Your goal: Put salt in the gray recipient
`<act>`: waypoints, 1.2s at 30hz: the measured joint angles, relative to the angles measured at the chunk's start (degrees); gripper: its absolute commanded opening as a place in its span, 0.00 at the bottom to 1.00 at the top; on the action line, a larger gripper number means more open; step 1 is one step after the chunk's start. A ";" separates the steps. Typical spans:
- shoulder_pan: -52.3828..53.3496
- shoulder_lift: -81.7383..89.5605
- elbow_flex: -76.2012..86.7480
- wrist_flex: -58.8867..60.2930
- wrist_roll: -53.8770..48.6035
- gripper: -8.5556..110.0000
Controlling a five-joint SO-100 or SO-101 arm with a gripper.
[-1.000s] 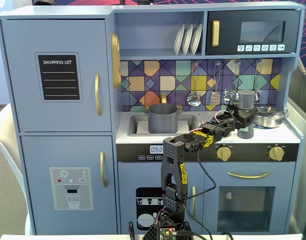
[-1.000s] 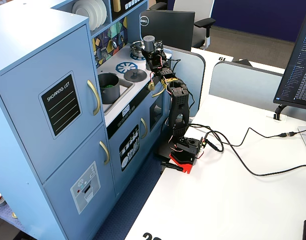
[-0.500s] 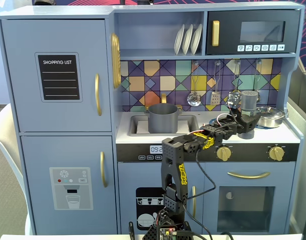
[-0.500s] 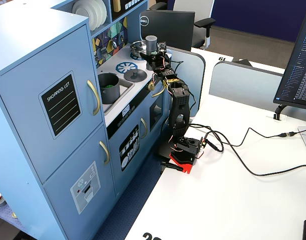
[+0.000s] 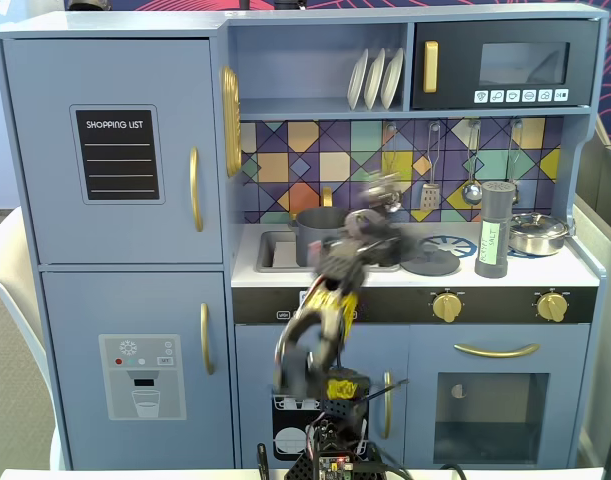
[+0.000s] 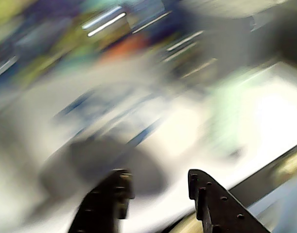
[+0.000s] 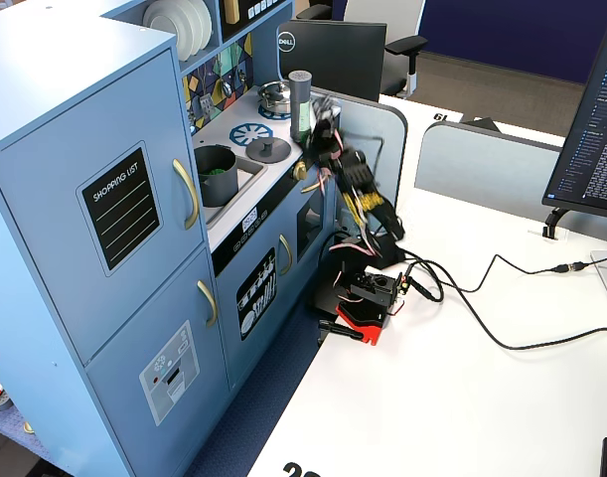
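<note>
The salt point(image 5: 494, 228), a dark shaker with a pale green label, stands upright and free on the stovetop; it also shows as the salt point(image 7: 300, 91). The gray recipient point(image 5: 317, 232) sits in the sink, partly behind my motion-blurred arm, and its green contents show in the recipient point(image 7: 216, 173). My gripper point(image 5: 377, 205) is a blur above the counter between sink and stove, well left of the salt. In the wrist view my gripper point(image 6: 157, 177) is open with nothing between its fingers, over a smeared dark oval.
A flat gray lid point(image 5: 430, 262) with a knob lies on the left burner. A shiny steel pan point(image 5: 538, 232) sits at the back right of the stove. Utensils hang on the tiled wall. A blue side panel point(image 7: 378, 129) borders the stove.
My gripper has let go of the salt, which now stands alone on the stove. The arm has swung fast to the left toward the sink, blurring all views.
</note>
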 measured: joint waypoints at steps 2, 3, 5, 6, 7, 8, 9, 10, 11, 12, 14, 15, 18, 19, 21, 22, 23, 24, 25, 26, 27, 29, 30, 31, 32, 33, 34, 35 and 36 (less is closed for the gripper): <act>-8.26 8.26 4.13 8.96 0.00 0.07; -11.95 10.81 6.50 12.66 -0.09 0.07; -18.81 16.08 11.95 19.51 -1.67 0.07; -21.53 18.63 14.94 22.68 -2.11 0.07; -23.55 20.48 17.93 24.70 -2.29 0.07; -25.14 22.15 20.74 26.02 -2.37 0.07; -25.84 23.29 23.47 26.81 -2.37 0.07; -27.07 23.99 25.93 26.98 -2.37 0.07; -27.95 24.43 28.56 26.46 -1.93 0.07; -28.65 24.79 31.11 25.58 -1.49 0.07; -28.92 25.22 36.65 22.50 -1.05 0.07; -29.00 25.40 39.64 20.39 -0.53 0.07; -29.00 25.49 48.96 13.71 0.18 0.07; -28.48 25.49 51.86 12.22 0.18 0.07; -27.25 25.31 55.90 11.43 -0.70 0.07; -26.46 25.05 56.87 12.30 -0.70 0.07; -26.19 25.22 57.48 13.45 -0.53 0.07; -26.28 25.49 57.57 14.68 -0.44 0.07; -26.54 25.84 57.66 16.00 -0.44 0.08; -26.37 25.84 57.74 17.67 -0.70 0.08; -26.10 25.84 57.92 19.25 -1.32 0.08; -25.75 25.84 58.10 20.74 -1.58 0.09; -25.58 25.84 58.10 21.09 -1.58 0.09; -25.49 25.84 58.10 21.45 -1.58 0.09; -25.49 25.84 58.10 21.62 -1.58 0.09; -25.49 25.84 58.10 21.80 -1.58 0.09; -25.49 25.84 58.10 21.88 -1.58 0.09; -25.49 25.84 58.10 21.88 -1.58 0.09; -25.49 25.84 58.10 21.88 -1.58 0.09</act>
